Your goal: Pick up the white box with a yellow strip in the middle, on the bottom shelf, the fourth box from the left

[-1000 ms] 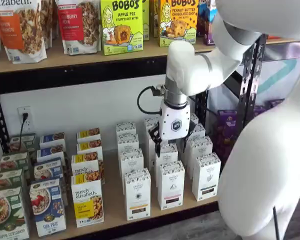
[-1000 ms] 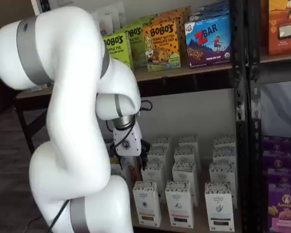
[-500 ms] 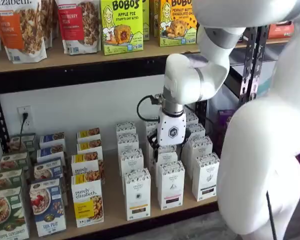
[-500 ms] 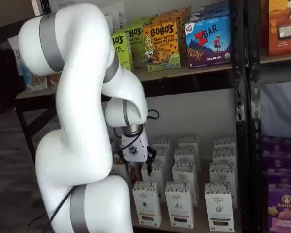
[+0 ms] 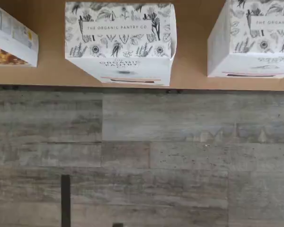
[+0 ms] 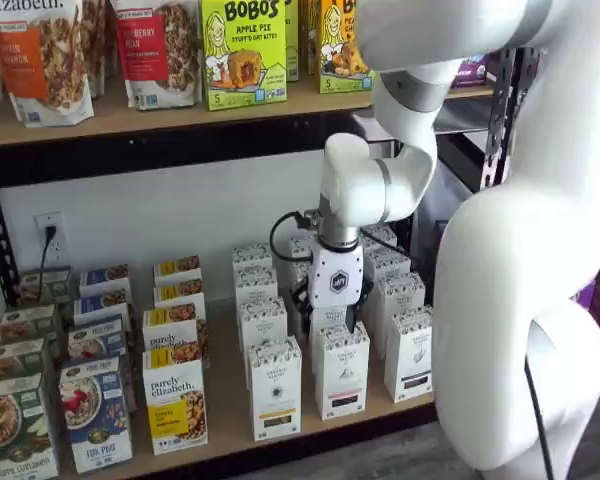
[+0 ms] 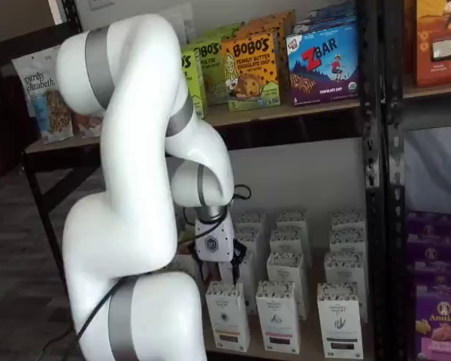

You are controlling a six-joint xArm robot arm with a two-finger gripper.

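The white box point(image 6: 275, 388) stands upright at the front edge of the bottom shelf point(image 6: 230, 385), first in its column of like white cartons. It is just beside the yellow-panelled granola box point(image 6: 174, 404) on one side and another white carton point(image 6: 341, 369) on the other, with a narrow strip of bare board showing on each side. In the wrist view the white box point(image 5: 121, 41) is seen from above, its speckled top facing the camera and its front face close to the shelf lip, with grey plank floor point(image 5: 142, 156) beyond the edge.

The gripper point(image 6: 332, 312) hangs low over the next column of cartons, behind and to one side of the white box and not touching it. Its jaws stand open. In a shelf view the gripper point(image 7: 219, 265) is partly covered by the arm point(image 7: 128, 180).
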